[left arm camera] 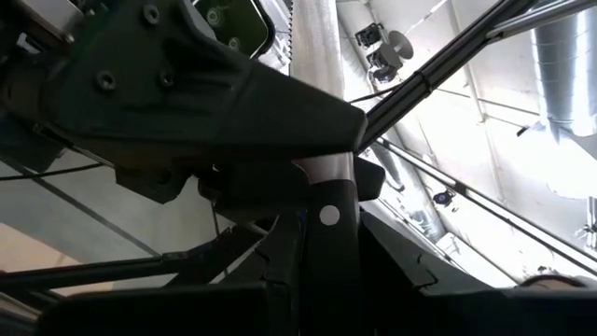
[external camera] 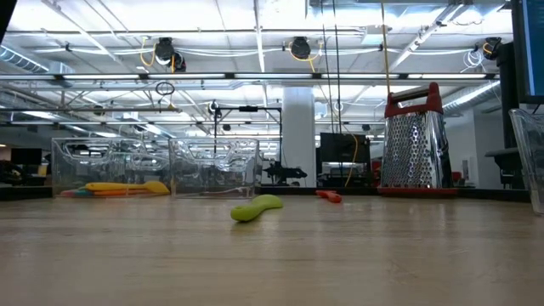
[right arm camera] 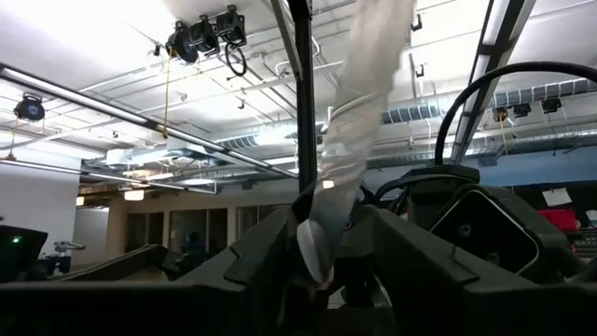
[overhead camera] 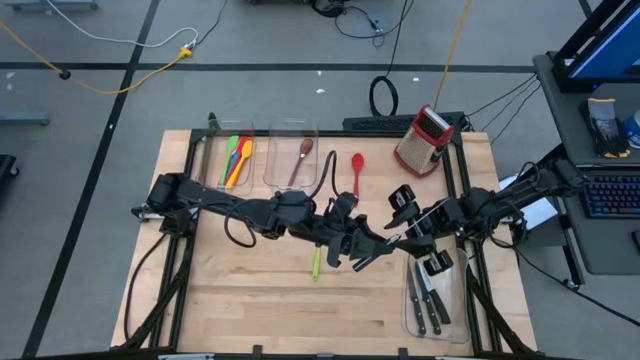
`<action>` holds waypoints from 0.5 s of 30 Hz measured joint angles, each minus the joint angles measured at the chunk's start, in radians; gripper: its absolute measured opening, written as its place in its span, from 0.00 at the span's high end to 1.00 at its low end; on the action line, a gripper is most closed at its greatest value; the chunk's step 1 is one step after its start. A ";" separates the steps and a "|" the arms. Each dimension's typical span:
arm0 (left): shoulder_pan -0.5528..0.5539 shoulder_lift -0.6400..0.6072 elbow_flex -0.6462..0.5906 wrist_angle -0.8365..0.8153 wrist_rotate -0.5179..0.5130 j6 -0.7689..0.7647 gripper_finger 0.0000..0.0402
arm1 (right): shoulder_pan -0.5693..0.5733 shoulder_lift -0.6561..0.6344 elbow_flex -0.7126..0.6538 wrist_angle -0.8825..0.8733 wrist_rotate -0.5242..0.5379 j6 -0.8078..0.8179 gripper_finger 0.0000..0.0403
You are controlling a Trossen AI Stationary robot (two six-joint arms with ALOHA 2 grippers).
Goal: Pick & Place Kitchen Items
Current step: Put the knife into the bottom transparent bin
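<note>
Spoons (overhead camera: 237, 160) in left bin (overhead camera: 229, 158), knives (overhead camera: 430, 305) in right bin (overhead camera: 437, 300), apparently a spatula (overhead camera: 316, 263) between

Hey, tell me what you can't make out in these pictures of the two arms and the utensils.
- High view: the left tool and right tool meet among overlapping dark arms, which partly hide the knife between them.
- Right wrist view: a pale strip is too blurred to identify.
- Low view: both arms are out of frame, and the far bins blur their contents behind clear walls.
</note>
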 joint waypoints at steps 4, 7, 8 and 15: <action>0.001 0.000 0.000 0.002 -0.001 0.000 0.82 | 0.000 0.000 0.000 -0.013 0.000 0.000 0.69; 0.003 0.000 0.000 0.002 0.000 0.001 0.82 | 0.000 -0.001 0.001 -0.029 0.000 0.000 0.74; 0.003 0.000 0.000 0.002 -0.001 0.001 0.82 | 0.000 -0.001 0.001 -0.033 0.000 0.000 0.76; 0.001 0.000 0.000 0.003 0.002 0.003 0.82 | -0.012 -0.001 0.001 -0.039 -0.019 0.000 0.88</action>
